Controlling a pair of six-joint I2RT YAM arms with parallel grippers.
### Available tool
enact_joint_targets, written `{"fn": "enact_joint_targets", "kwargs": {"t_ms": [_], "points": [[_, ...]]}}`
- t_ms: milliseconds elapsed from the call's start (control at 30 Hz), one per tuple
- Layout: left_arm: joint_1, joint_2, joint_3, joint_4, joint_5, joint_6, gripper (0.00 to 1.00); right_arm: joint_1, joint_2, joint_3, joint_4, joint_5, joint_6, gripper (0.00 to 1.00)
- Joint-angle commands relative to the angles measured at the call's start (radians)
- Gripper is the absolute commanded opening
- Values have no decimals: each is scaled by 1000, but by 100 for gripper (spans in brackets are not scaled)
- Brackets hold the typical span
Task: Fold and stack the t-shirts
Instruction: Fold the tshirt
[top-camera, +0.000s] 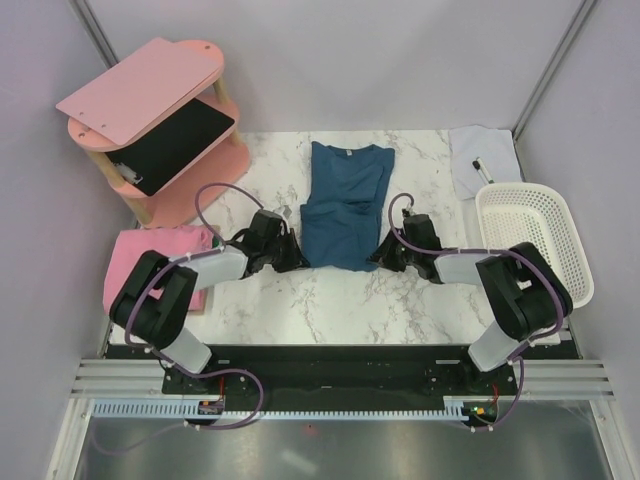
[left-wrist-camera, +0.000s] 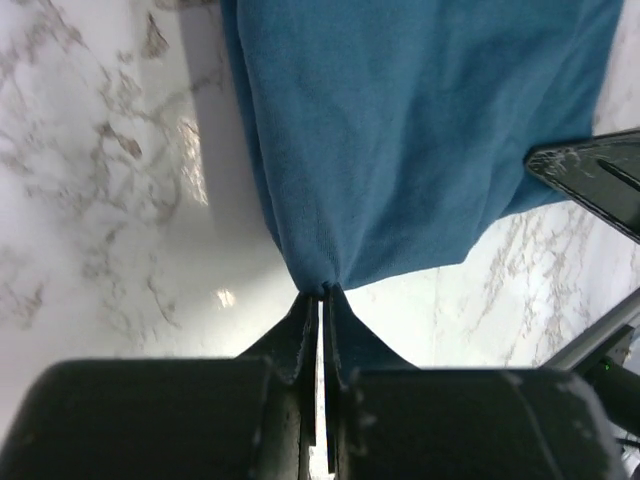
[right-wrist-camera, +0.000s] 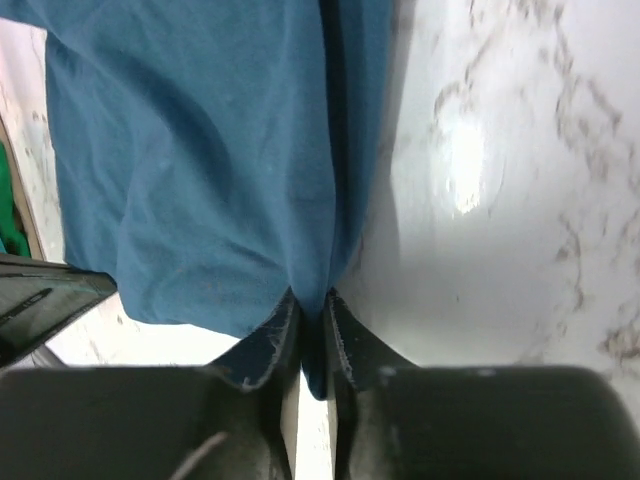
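Observation:
The dark teal-blue t-shirt (top-camera: 343, 205) lies on the marble table, sides folded in, collar at the far end. My left gripper (top-camera: 298, 262) is shut on its near left corner; the left wrist view shows the cloth (left-wrist-camera: 420, 140) pinched at my left gripper's (left-wrist-camera: 322, 292) tips. My right gripper (top-camera: 378, 258) is closing on the near right corner; in the right wrist view the cloth (right-wrist-camera: 200, 170) runs down between the jaws of my right gripper (right-wrist-camera: 312, 300). The pink t-shirt (top-camera: 150, 250) lies bunched at the table's left edge, partly hidden by my left arm.
A pink wooden shelf (top-camera: 150, 110) with a black tablet stands at the back left. A small white cloth (top-camera: 480, 155) with a pen lies at the back right. A white plastic basket (top-camera: 535, 240) stands at the right edge.

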Motion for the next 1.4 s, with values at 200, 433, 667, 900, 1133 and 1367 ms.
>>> {"fn": "enact_joint_targets", "kwargs": {"t_ms": [200,433,667,900,1133,1367], "points": [[-118,-361,-48,-190,-77,-6,2,34,-232,-116,-224,-88,-78,12],[-120,-383,72,-309,-146,34,2,31,-468,-61,-353,-23,-102,13],[-109,-228,293,-340,-199,100,2,9,-375,184,-424,85,-194,16],[-42,-19,524,-354,-145,149,2,-52,-156,423,-425,88,-271,16],[47,205,815,-377,-70,192,2,-135,99,667,-392,61,-299,17],[112,432,1101,-421,12,236,2,-196,309,879,-376,16,-285,17]]}}
